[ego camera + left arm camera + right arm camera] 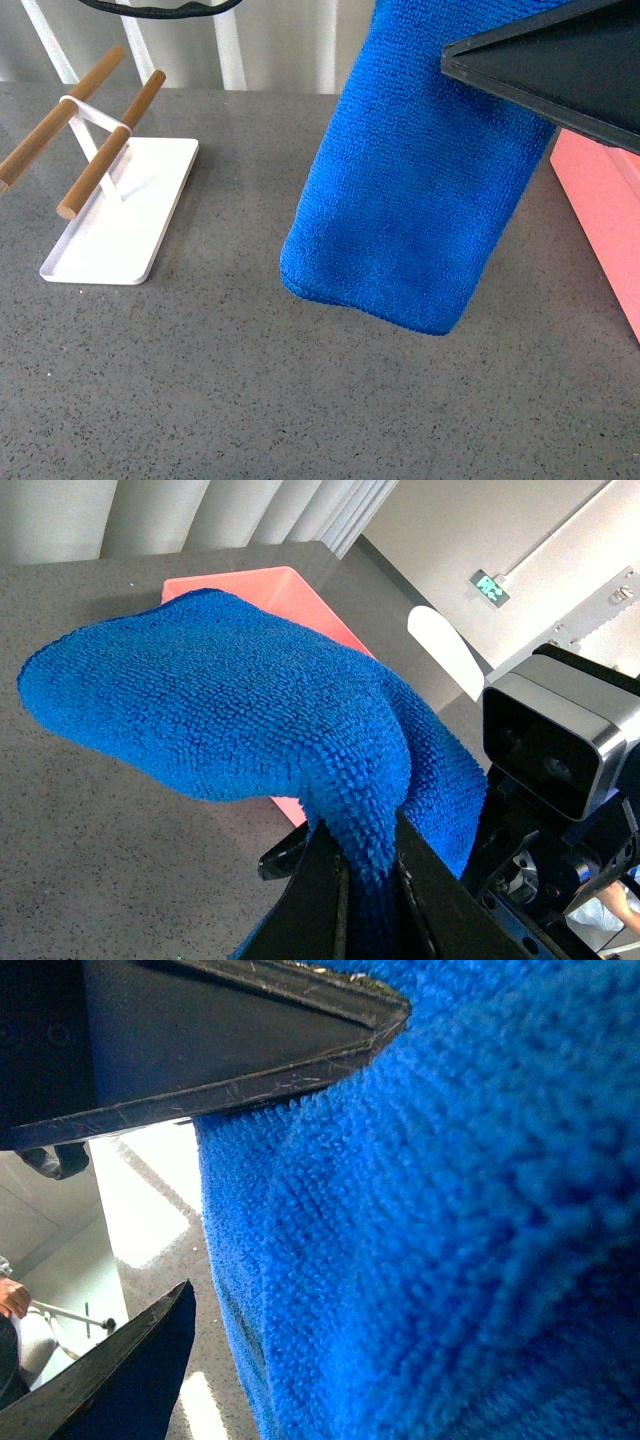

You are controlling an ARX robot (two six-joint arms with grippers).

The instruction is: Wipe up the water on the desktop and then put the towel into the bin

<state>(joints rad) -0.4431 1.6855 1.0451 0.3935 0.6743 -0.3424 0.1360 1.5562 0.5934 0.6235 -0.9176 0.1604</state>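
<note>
We are seeing the towel [410,200] hanging in the air over the worktop [250,380]. It is a thick blue fold dropping from the top of the front view. Its rounded lower end is lying between the rack [120,215] on the left and the bin [605,200] at the right edge. The towel is sitting outside the bin, whose pink wall is showing just beside it.

In the left wrist view we are watching the left end effector [362,845] pinching the towel [220,710]. Its two black fingers [318,880] are clamping a narrow gather of cloth. The rest of the cloth is bulging out beyond them above the worktop [110,860], with the bin [270,590] lying behind. The right arm's wrist camera [555,740] is showing close beside the cloth.

In the right wrist view the right end effector [298,1145] is standing with its jaws spread apart, gripping nothing. One finger [250,1030] is lying along the towel [450,1240], while the other is sitting clear of it, with pale floor showing between. In the front view we are seeing one dark finger [560,70] crossing in front of the towel's upper part.

The rack is resting on the worktop well apart from the towel. It is a white tray carrying two wooden bars [110,145], both tilting upward.
</note>
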